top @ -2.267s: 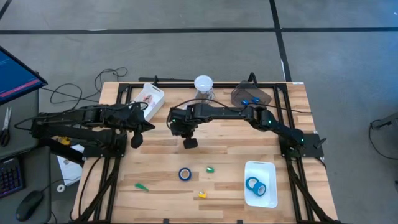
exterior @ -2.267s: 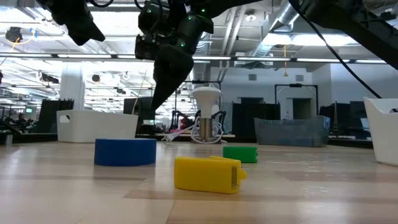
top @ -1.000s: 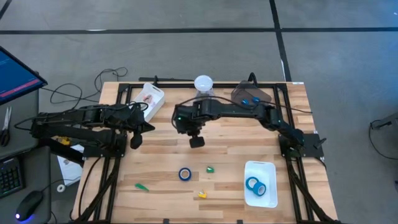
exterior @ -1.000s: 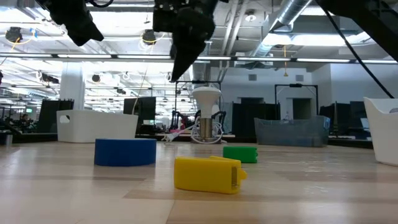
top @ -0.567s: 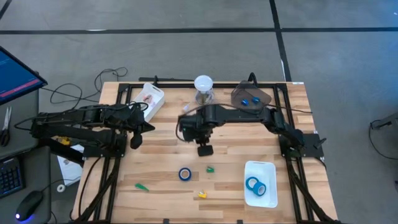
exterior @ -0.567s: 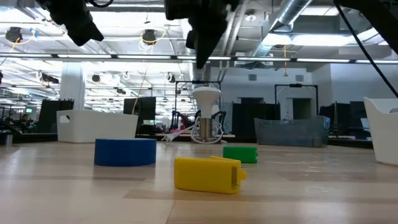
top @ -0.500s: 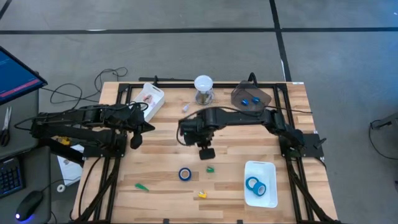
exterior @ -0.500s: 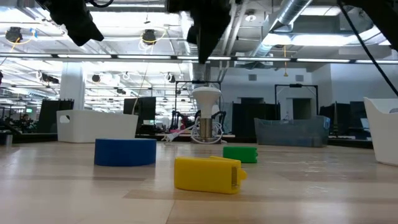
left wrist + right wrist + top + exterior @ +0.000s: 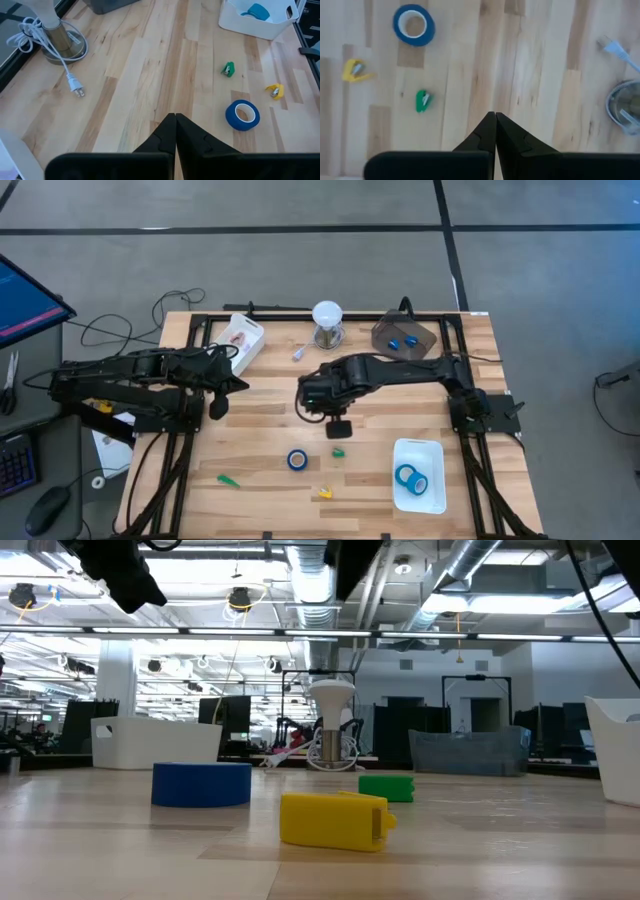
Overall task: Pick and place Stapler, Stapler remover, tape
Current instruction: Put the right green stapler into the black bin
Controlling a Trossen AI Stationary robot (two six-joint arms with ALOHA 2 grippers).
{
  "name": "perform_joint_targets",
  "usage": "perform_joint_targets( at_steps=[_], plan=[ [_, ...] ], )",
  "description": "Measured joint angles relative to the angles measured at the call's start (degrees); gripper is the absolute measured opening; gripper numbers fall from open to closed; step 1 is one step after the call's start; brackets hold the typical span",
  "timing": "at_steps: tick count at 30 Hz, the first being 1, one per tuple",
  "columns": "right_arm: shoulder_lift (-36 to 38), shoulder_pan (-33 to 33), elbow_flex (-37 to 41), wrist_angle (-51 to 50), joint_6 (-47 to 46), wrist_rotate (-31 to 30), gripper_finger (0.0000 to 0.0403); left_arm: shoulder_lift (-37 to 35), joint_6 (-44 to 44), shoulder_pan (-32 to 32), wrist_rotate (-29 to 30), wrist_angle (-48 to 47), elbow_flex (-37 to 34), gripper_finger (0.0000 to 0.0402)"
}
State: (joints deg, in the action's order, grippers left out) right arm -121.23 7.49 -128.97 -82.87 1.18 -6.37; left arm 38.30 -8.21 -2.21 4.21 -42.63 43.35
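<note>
A blue tape roll (image 9: 297, 460) lies flat on the wooden table, also visible in the right wrist view (image 9: 413, 25). Another blue tape roll (image 9: 408, 477) lies in the white tray (image 9: 437, 452) at the near right. Two small green pieces (image 9: 338, 451) (image 9: 228, 479) and a yellow one (image 9: 325, 492) lie near the roll; which is the stapler or the stapler remover I cannot tell. My right gripper (image 9: 339, 428) hangs shut above the table, just beyond the green piece, holding nothing. At the left, my left gripper (image 9: 217, 407) waits shut and empty.
A white-domed stand (image 9: 327, 315) with a loose cord and plug (image 9: 298, 352) stands at the far middle. A grey bin (image 9: 405, 332) holding blue items sits at the far right, and a white tray (image 9: 243, 340) at the far left.
My right gripper has moved toward the table's near edge and a little to the right, ending close to the green piece. It has also risen, going out of the top of the low view, and has rolled slightly. It stays shut. Nothing on the table has moved.
</note>
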Motion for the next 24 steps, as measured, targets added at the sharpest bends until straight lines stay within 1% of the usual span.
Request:
perform_joint_targets(
  at_steps=[6, 11, 18, 24],
  plan=[
    [8.4, -0.02, -0.04, 0.88, -3.64, -0.44, 0.0, -0.01, 0.82, 0.0, 0.02, 0.07, 0.0, 0.0001],
    [15.99, 0.21, -0.04, 0.27, -7.94, -3.55, 0.0, 0.0, 0.85, 0.01, 0.0, 0.09, 0.0, 0.0001],
    [23.92, 3.27, -0.04, -1.7, -12.76, -11.95, 0.0, 0.0, 0.85, 0.0, 0.02, 0.22, 0.0, 0.0001],
    [26.6, 5.85, -0.07, -6.03, -15.68, -18.39, 0.0, 0.0, 0.85, -0.01, 0.17, 0.24, 0.0, 0.0001]
  ],
)
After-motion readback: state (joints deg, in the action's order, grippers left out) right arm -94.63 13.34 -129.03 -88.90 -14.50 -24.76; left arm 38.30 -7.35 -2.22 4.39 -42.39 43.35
